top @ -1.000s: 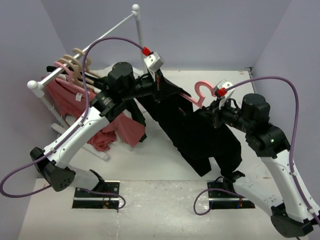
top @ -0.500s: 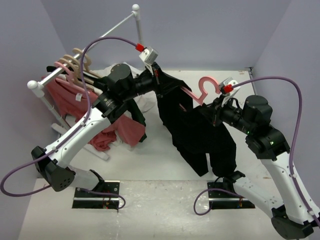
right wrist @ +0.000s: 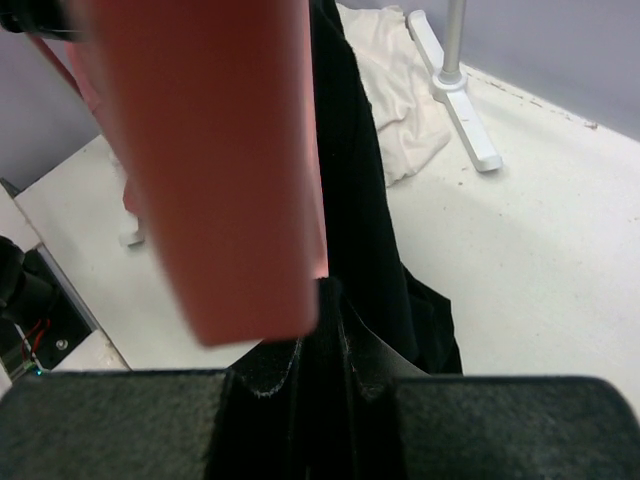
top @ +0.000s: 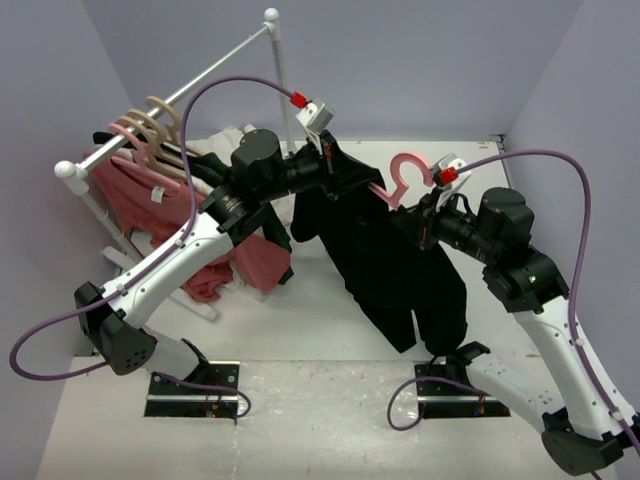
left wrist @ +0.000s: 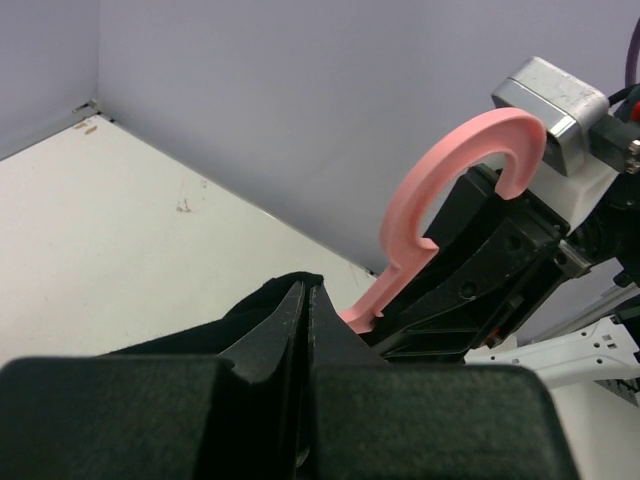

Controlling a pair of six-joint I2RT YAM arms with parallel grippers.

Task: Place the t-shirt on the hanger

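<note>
The black t-shirt [top: 390, 260] hangs in the air between my two grippers, its lower part drooping to the table. The pink hanger [top: 405, 176] has its hook sticking up out of the shirt's top edge; its frame is hidden in the fabric. My left gripper [top: 335, 170] is shut on the shirt's upper edge [left wrist: 270, 300], just left of the hook [left wrist: 450, 190]. My right gripper [top: 418, 215] is shut on black fabric [right wrist: 365, 190] right under the hanger [right wrist: 220, 150], which fills that view as a pink blur against its left finger.
A white clothes rack [top: 180, 95] stands at the left with beige and pink hangers, a salmon-pink shirt [top: 225, 255] and a dark green one. A white cloth [right wrist: 400, 90] lies by the rack's foot [right wrist: 455, 85]. Purple walls close in on three sides.
My left gripper has shifted a little right with the shirt edge, close to the hanger hook. My right gripper has shifted a little left with the hanger.
</note>
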